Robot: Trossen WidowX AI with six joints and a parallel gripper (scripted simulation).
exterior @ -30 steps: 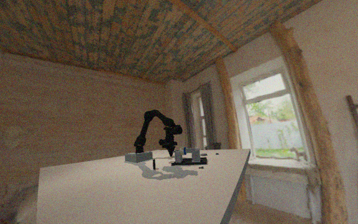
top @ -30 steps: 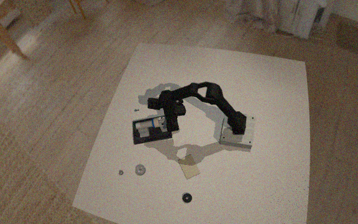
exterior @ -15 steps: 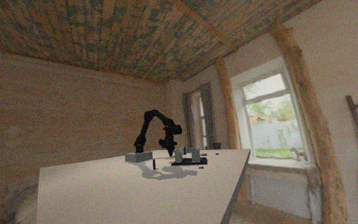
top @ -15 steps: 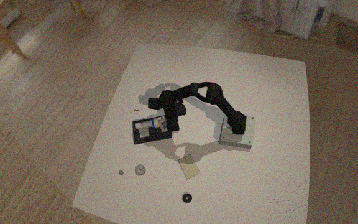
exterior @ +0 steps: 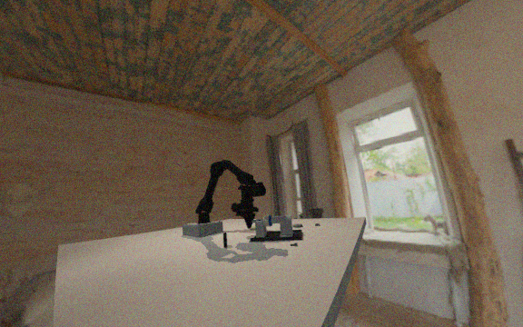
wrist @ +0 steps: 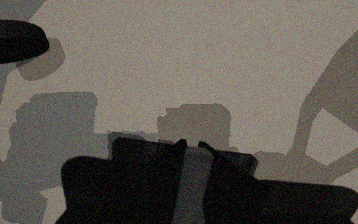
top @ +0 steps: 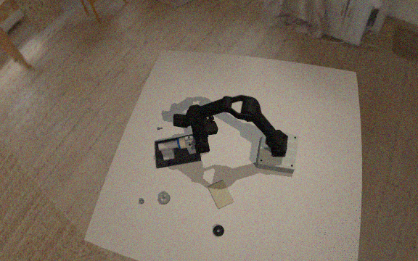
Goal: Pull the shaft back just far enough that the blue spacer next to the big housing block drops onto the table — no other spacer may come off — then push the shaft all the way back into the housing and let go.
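My gripper (top: 203, 149) (exterior: 249, 225) (wrist: 191, 146) is shut on the grey shaft (wrist: 193, 187), at the small-block end of the dark base (top: 158, 164) (exterior: 298, 235). The big housing block (exterior: 286, 228) stands toward the other end. The blue spacer (top: 178, 142) (exterior: 270, 221) is up on the shaft line, close to the big block's side of the gap. A tan spacer (top: 183, 141) sits beside it, toward the small block (top: 190, 145) (exterior: 261, 228). Whether the blue spacer touches the big block is too small to tell. The housing is outside the wrist view.
A grey ring (top: 162, 196), a small grey nut (top: 141, 201), a black ring (top: 220, 230), a yellowish card (top: 221, 196) and a small screw (top: 159, 128) (exterior: 293, 244) lie around. A dark upright piece (exterior: 225, 239) stands near the pale arm mount (top: 276, 164) (exterior: 202, 229).
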